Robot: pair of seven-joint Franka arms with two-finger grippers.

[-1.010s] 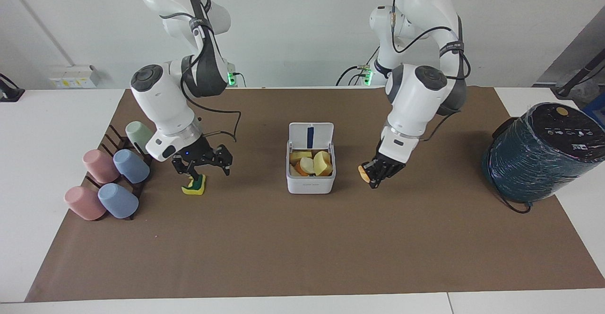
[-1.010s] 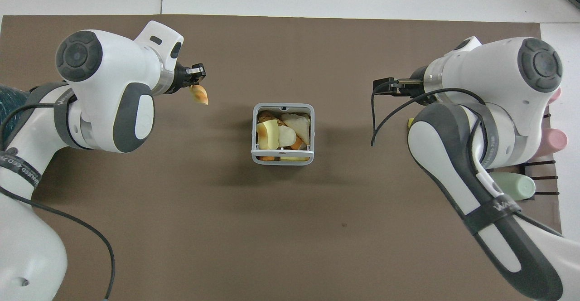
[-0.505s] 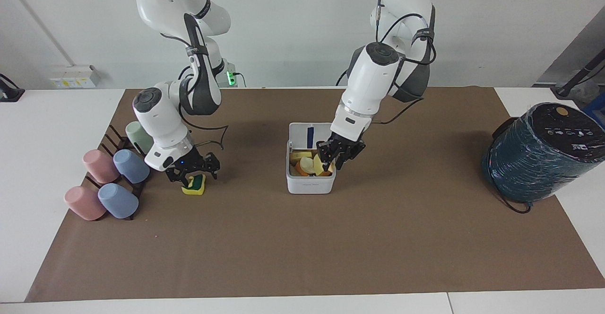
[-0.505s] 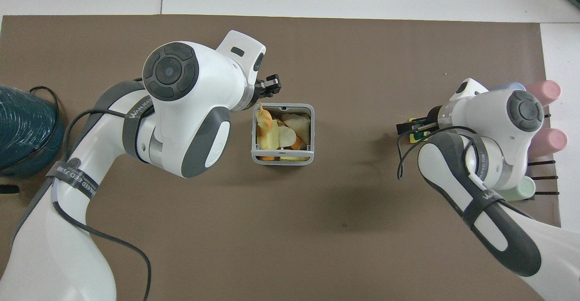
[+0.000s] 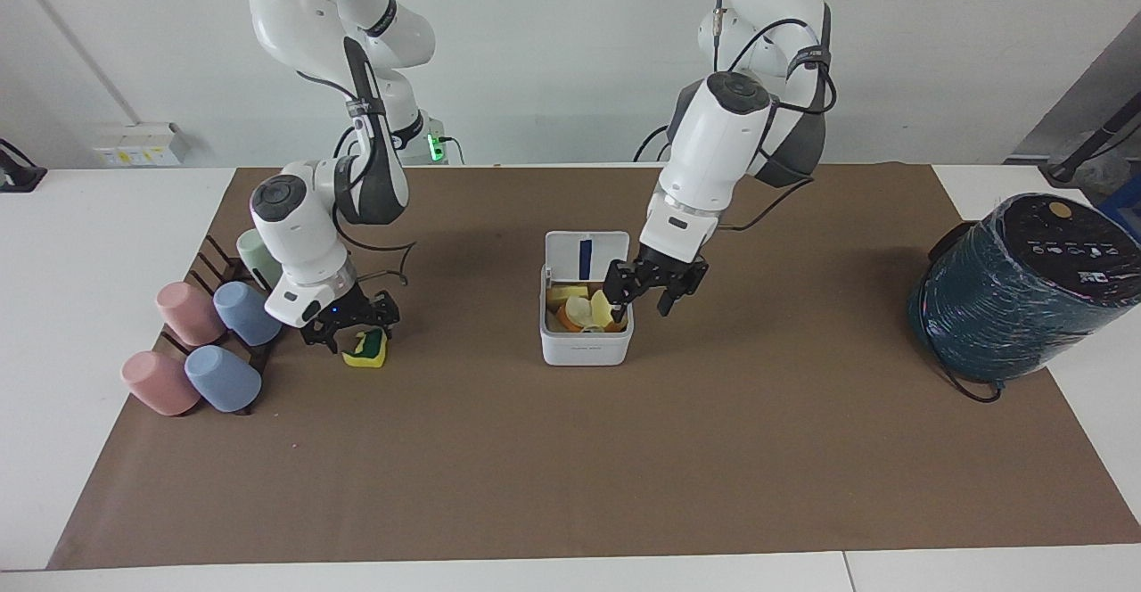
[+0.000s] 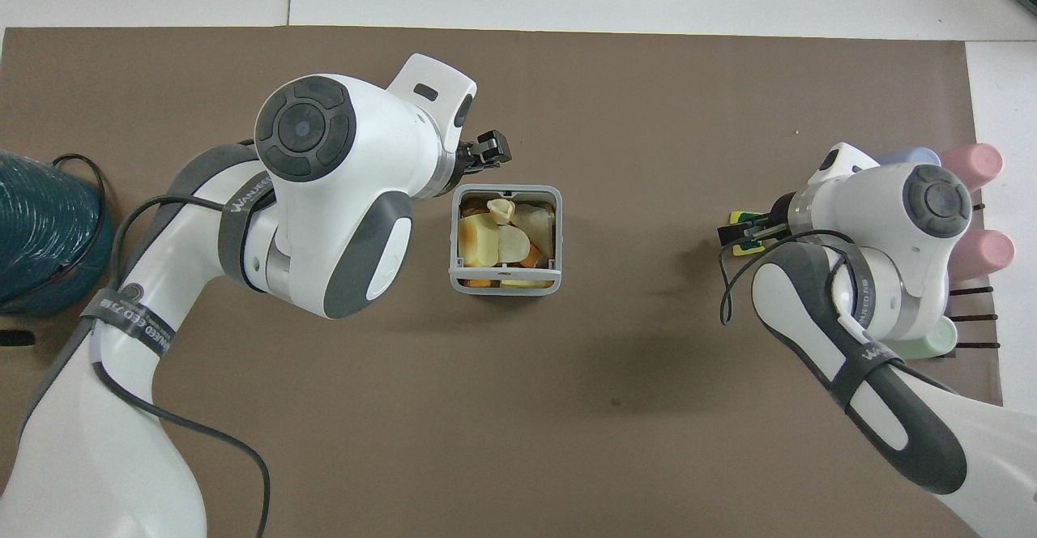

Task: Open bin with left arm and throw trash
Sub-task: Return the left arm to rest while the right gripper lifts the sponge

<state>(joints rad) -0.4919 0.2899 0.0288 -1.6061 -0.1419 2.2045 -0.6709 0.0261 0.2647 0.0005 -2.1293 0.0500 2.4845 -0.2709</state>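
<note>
The white bin [image 5: 586, 349] stands mid-table with its lid [image 5: 563, 258] tipped up toward the robots, blue strip showing. Yellow and orange trash [image 5: 579, 309] fills it, and a pale curled piece [image 6: 501, 211] lies on top. My left gripper [image 5: 639, 308] hangs open and empty over the bin's edge toward the left arm's end; from overhead the left gripper [image 6: 488, 151] shows just past the bin's rim [image 6: 506, 285]. My right gripper [image 5: 352, 333] is open, down at the yellow-and-green sponge [image 5: 367, 351] with a finger either side. Overhead, the right gripper [image 6: 739, 232] covers most of the sponge [image 6: 740, 219].
A dark teal wrapped cylinder [image 5: 1025, 289] stands at the left arm's end of the brown mat [image 5: 570, 467]. Several pastel cups [image 5: 218, 342] lie on a dark rack at the right arm's end, close beside the right arm's wrist.
My left arm carried a pale orange-yellow piece from beside the bin to over it, opened, and the piece dropped in. My right gripper sank lower over the sponge.
</note>
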